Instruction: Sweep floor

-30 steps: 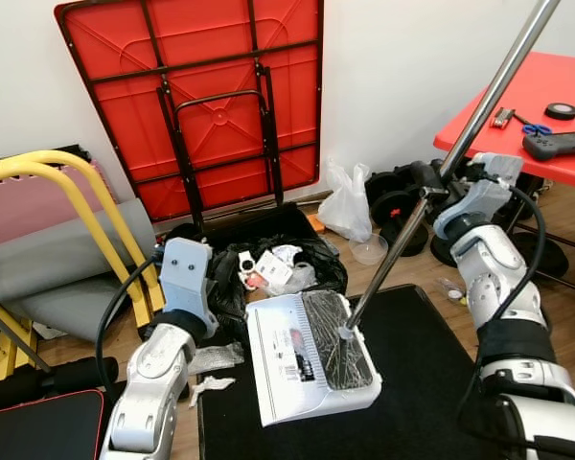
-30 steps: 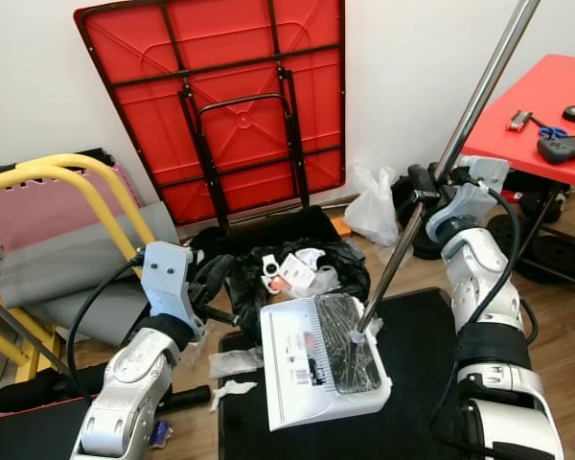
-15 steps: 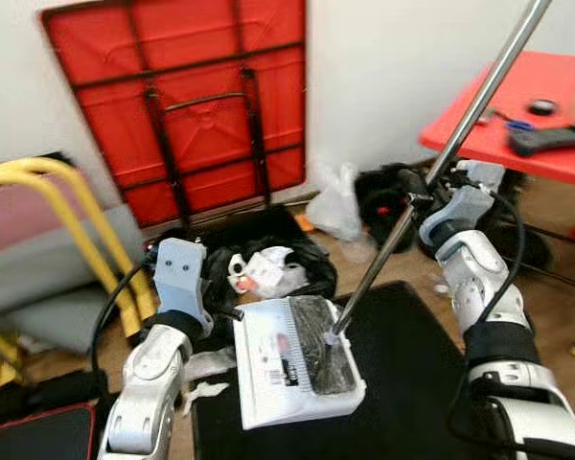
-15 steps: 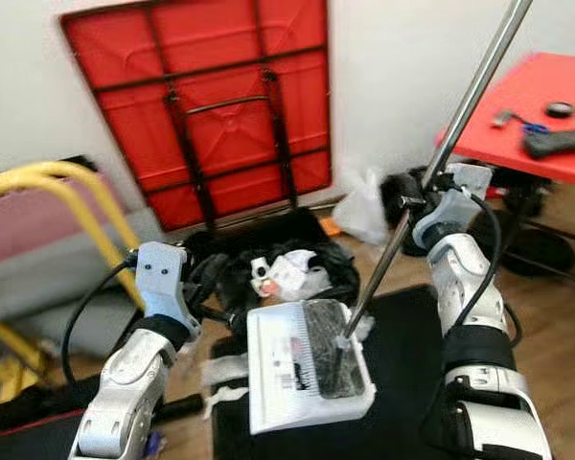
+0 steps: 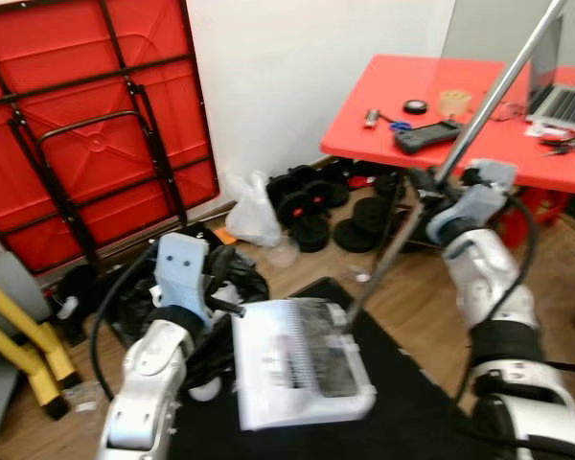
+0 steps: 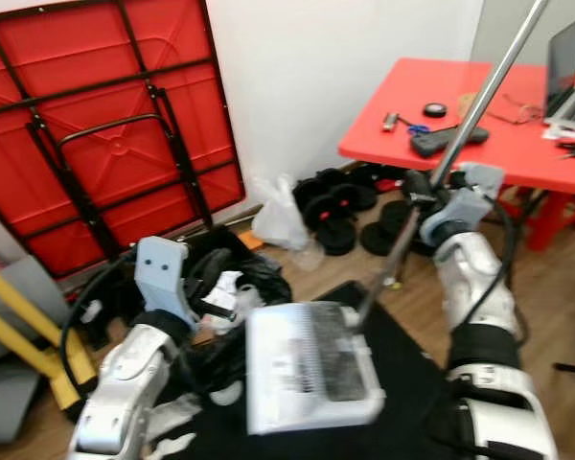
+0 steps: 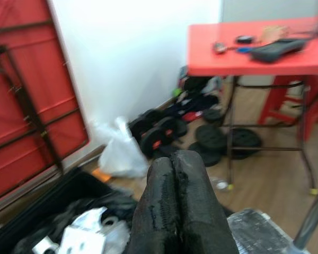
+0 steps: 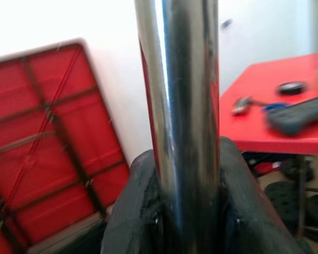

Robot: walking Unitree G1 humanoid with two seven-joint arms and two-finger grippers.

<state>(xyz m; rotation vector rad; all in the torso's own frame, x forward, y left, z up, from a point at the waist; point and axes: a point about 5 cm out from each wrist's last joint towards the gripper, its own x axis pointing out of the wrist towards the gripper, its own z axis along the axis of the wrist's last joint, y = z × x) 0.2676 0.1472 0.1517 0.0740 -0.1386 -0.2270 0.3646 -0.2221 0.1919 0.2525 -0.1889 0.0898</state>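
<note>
Right wrist view: right hand [image 8: 188, 211] clamped around broom pole [image 8: 183, 106]. Left hand [image 7: 177, 211] pinched closed, holding nothing; white dustpan [image 5: 297, 369] above black mat [image 5: 412, 383], broom head resting in it.

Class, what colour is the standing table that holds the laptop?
Red; the table shows best in the right eye view.

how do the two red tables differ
The folded table leans on its edge against the wall, legs flat against its underside; the standing table is upright on its legs. The standing one carries a laptop, a remote and a tape roll; the folded one bears nothing. Both are red with dark frames.
</note>
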